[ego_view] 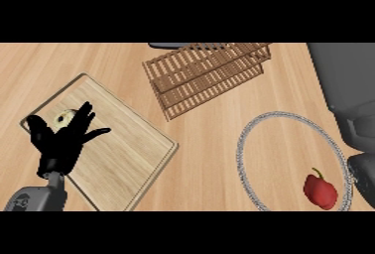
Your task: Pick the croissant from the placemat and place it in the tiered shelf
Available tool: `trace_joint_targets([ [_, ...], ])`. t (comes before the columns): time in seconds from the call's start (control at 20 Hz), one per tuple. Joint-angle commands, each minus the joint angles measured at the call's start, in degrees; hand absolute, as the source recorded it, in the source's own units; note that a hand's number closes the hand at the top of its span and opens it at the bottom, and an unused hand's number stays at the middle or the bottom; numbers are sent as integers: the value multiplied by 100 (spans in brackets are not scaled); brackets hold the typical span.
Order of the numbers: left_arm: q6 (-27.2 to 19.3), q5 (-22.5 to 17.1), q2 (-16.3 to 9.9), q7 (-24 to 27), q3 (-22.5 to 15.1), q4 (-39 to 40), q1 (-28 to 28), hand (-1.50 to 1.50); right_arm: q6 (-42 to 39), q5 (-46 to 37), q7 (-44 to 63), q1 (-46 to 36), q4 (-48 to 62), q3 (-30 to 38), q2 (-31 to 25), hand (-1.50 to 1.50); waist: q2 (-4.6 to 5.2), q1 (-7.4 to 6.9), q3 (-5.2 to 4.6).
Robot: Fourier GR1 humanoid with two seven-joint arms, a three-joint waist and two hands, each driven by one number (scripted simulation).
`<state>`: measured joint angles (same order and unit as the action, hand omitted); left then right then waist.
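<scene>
A pale croissant [64, 116] lies near the far left corner of the light wooden placemat [128, 149]. My left hand [60, 141] is over the placemat with its fingers spread and straight. The fingertips reach over the croissant and hide part of it, and nothing is held. The tiered shelf [209, 74] of brown wooden slats stands at the back middle of the counter, apart from the hand. Only a dark part of my right hand [363, 171] shows at the right edge.
A round plate with a silvery rim [249, 134] lies at the right and holds a red bell pepper [321, 191]. A dark grey surface [344, 74] fills the far right corner. Bare wooden counter lies between the placemat and the plate.
</scene>
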<state>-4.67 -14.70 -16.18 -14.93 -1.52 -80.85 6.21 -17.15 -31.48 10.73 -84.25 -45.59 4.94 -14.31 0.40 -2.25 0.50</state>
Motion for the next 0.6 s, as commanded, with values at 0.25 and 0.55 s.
trace_joint_targets([
  [0.25, 159, 24, -68, -205, 19, 317, -210, 0, 405, -96, -653, -435, 947, 66, 267, 150, 16, 33, -57],
  [0.55, 10, 229, 156, -55, -102, 451, -52, 0, 223, -414, -1244, -525, 1482, -72, -273, 150, 50, 44, -58],
])
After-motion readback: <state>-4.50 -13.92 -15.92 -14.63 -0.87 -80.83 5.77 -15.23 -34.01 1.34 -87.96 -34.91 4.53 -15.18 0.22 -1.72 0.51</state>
